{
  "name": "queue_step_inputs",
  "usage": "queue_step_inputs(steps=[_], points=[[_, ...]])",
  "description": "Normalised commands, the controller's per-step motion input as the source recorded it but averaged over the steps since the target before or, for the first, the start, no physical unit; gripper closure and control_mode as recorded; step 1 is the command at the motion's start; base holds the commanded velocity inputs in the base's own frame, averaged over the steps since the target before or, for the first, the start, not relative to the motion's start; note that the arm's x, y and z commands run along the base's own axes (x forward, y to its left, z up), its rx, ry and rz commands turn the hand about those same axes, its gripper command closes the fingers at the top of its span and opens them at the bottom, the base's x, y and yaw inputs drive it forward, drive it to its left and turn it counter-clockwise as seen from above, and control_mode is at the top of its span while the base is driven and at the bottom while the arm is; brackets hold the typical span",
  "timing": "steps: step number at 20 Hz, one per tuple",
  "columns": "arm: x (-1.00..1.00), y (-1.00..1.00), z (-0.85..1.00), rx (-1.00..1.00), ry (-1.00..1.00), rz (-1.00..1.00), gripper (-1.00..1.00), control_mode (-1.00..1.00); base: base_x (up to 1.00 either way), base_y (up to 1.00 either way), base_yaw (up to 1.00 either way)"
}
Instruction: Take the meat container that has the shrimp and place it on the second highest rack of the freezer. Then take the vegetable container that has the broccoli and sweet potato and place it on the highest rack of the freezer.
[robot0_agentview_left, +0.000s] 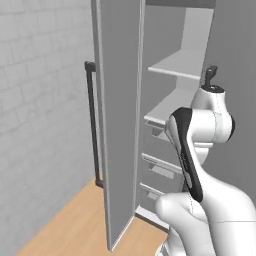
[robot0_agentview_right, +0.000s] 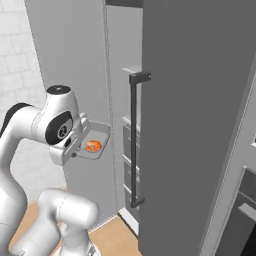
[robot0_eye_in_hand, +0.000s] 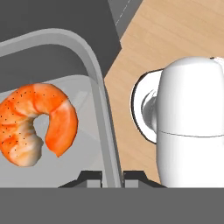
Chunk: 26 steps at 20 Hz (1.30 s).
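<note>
The robot's hand (robot0_eye_in_hand: 113, 176) pinches the rim of the shallow grey metal tray (robot0_eye_in_hand: 99, 83) holding the curled orange shrimp (robot0_eye_in_hand: 37, 122). Keep it level, steering it past the door onto the freezer's second pale grey shelf (robot0_agentview_left: 167, 107).

Illumination is even and diffuse, with no visible source. Rendered surfaces appear flat and matte. The freezer (robot0_agentview_left: 122, 115) interior is darker than its pale shelves. The shrimp (robot0_eye_in_hand: 37, 122) is sharp, brightly lit and lightly shaded. Both base views are slightly soft; no glare or edge distortion.
</note>
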Motion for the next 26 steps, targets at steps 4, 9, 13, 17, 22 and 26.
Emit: queue_step_inputs(steps=[4, 9, 13, 17, 22, 26], points=[[0.0, 0.0, 0.0, 0.0, 0.0, 0.0, 1.0, 1.0, 0.5, 0.21, -0.15], [0.0, 0.0, 0.0, 0.0, 0.0, 0.0, 1.0, 1.0, 0.5, -0.06, -0.15], [0.0, 0.0, 0.0, 0.0, 0.0, 0.0, 1.0, 1.0, 0.62, 0.0, -0.14], [0.0, 0.0, 0.0, 0.0, 0.0, 0.0, 1.0, 1.0, 0.62, 0.08, -0.15], [0.0, 0.0, 0.0, 0.0, 0.0, 0.0, 1.0, 1.0, 0.46, 0.15, -0.18], [0.0, 0.0, 0.0, 0.0, 0.0, 0.0, 1.0, 1.0, 0.25, 0.53, -0.29]])
